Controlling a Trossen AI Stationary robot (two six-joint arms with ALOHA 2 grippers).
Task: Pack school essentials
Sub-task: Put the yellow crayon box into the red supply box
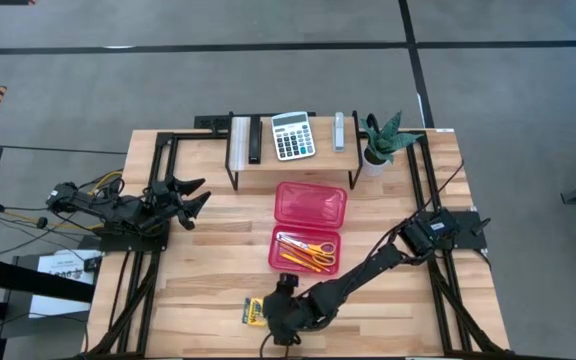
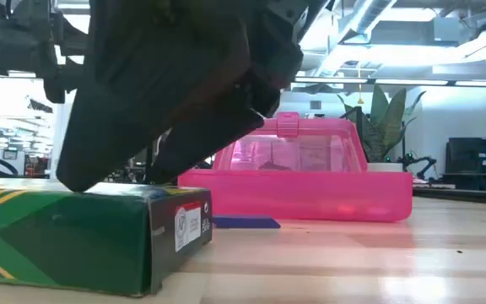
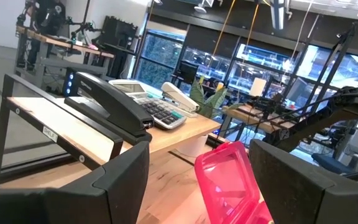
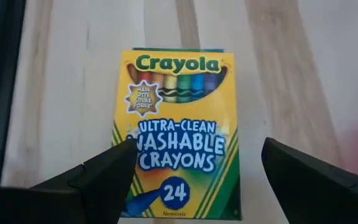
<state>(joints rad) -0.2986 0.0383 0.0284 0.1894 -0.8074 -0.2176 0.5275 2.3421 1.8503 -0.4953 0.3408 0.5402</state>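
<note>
Pale wooden tabletop, and near its front edge the crayon box lies flat, directly under the right gripper — fingers spread wide, straddling the box across its short width, long axis running between them. The left gripper waits open, well apart by the left frame. In the open pink case sit scissors and pencils; no eraser is distinguishable from overhead.
</note>
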